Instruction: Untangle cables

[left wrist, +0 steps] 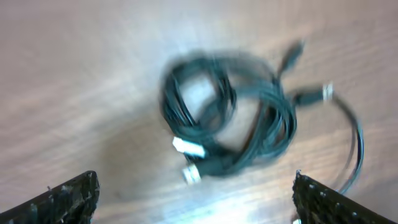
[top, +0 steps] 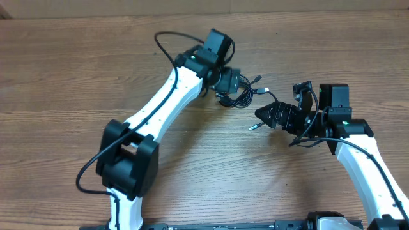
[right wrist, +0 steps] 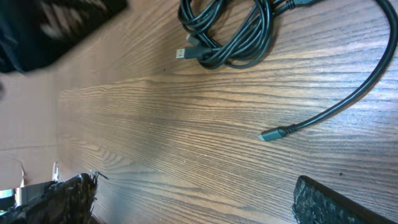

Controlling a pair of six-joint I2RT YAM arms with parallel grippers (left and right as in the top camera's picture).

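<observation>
We see the cables (top: 241,96) lying on the wooden bench (top: 77,64) as one loosely coiled black bundle, toward the far side of the bench and near its middle in the overhead view. The left tool (left wrist: 198,202) hangs right above that bundle. It is released: its two dark fingers (left wrist: 68,198) stand wide apart at the lower corners of the left wrist view, with only wood showing between them, and they grasp nothing. That view is blurred, yet we make out several overlapping loops. Two silver plugs (left wrist: 186,148) lie close together at the near edge of the coil, and two further plug ends (left wrist: 324,92) poke out at its upper right. From the coil one strand (right wrist: 354,93) runs out and sweeps in a long curve over the wood. It ends in a small loose plug (right wrist: 271,134) that lies by itself, apart from the bundle. The right tool (right wrist: 199,202) is released too, spread to both lower corners of the right wrist view and holding nothing. In the overhead view it sits to the right of the bundle, pointing toward it, with the loose plug just beside its tip on the near side. The white left arm (top: 160,105) reaches diagonally across the bench from the near edge.
</observation>
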